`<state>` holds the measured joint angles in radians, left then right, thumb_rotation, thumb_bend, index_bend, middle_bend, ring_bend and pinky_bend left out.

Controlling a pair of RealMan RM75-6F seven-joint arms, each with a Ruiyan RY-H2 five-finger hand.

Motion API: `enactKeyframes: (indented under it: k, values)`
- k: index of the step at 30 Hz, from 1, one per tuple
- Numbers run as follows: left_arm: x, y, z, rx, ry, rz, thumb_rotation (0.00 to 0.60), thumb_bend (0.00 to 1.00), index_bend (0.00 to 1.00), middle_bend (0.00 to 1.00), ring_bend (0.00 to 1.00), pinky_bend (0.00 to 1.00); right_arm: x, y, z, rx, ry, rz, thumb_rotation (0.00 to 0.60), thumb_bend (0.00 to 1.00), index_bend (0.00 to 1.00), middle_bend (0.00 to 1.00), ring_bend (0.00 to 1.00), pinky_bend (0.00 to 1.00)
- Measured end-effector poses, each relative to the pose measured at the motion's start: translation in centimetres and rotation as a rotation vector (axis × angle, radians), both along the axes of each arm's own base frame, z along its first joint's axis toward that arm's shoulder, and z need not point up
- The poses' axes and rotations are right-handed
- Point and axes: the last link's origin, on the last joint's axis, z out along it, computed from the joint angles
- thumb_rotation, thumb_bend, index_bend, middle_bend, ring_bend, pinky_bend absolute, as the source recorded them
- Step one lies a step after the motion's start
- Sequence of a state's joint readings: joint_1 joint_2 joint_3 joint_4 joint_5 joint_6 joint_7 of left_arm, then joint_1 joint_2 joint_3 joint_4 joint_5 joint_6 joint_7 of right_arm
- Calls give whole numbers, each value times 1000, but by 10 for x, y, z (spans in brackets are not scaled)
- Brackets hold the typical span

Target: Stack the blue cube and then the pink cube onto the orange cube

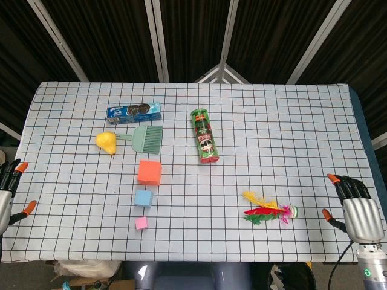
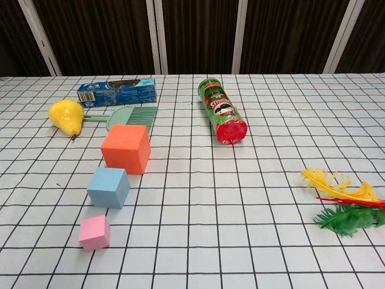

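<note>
Three foam cubes lie apart in a line on the checked table (image 1: 242, 121): large orange cube (image 1: 149, 172) farthest, mid-sized blue cube (image 1: 143, 197), small pink cube (image 1: 141, 223) nearest. Nothing is stacked yet. Left hand (image 1: 9, 193) and right hand (image 1: 358, 208) rest at the edges, fingers released, holding nothing.

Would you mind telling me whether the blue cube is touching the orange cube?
Apart. The head view shows a strip of bare tablecloth between the blue cube and the orange cube.
</note>
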<state>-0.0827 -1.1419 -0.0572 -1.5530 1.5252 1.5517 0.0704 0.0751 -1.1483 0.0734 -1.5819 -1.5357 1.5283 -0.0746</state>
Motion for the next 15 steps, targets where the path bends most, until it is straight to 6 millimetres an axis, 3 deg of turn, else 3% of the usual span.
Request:
enactKeyframes:
  k: [15]
  values:
    - [7,2,-4,-13,-6,-29,600,269,53,22,0,77,-1,5,2,-5,9,-4,600,298,146,197,158,176]
